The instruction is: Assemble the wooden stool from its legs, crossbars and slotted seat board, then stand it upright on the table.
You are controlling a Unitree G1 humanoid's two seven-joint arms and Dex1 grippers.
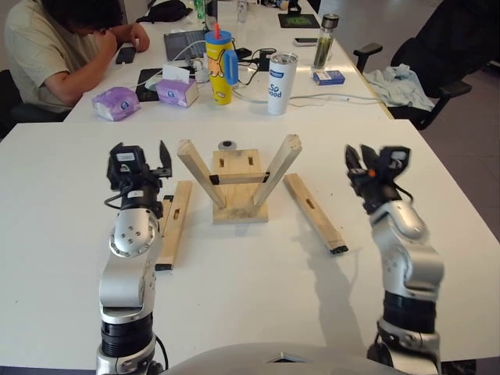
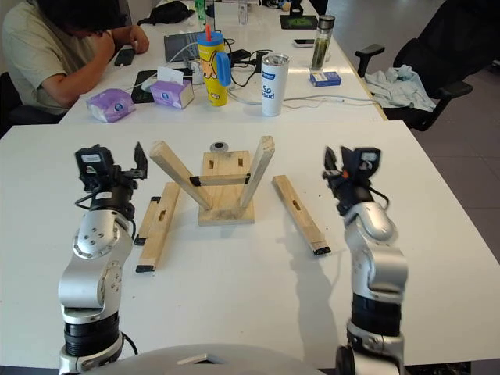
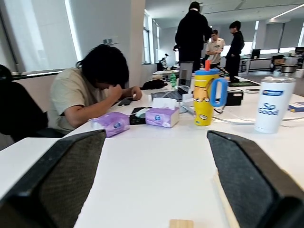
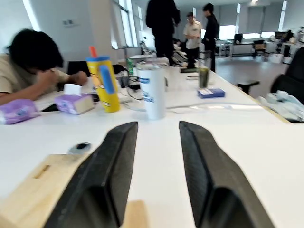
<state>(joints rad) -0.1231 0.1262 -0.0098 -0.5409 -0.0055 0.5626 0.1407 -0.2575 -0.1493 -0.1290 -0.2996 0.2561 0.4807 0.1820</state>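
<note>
- While its two fingers stand wide apart with nothing between them, the left gripper (image 1: 141,158) hangs over the white table (image 1: 250,297), pointing away from the robot.
- Just beside that arm, on its inner side, the left loose leg (image 1: 175,223) lies flat on the table; its far end is well below the gripper's inner finger (image 1: 165,155).
- A little further inward the left upright leg (image 1: 201,172) rises at a slant from the seat board (image 1: 239,205), near the left gripper but apart from it.
- Lying flat at the table's middle between the two arms, the seat board shows two slots at its far end.
- A crossbar (image 1: 238,179) joins the left upright leg to the right upright leg (image 1: 279,167); the pair splay outward like a V.
- The right gripper (image 4: 156,156) is partly open, the gap narrower than the left's, and it grips nothing.
- Between it and the seat board the right loose leg (image 1: 314,212) lies flat and angled, clearly apart from the fingers.
- Behind the seat board sits a small round dark object (image 1: 227,144).
</note>
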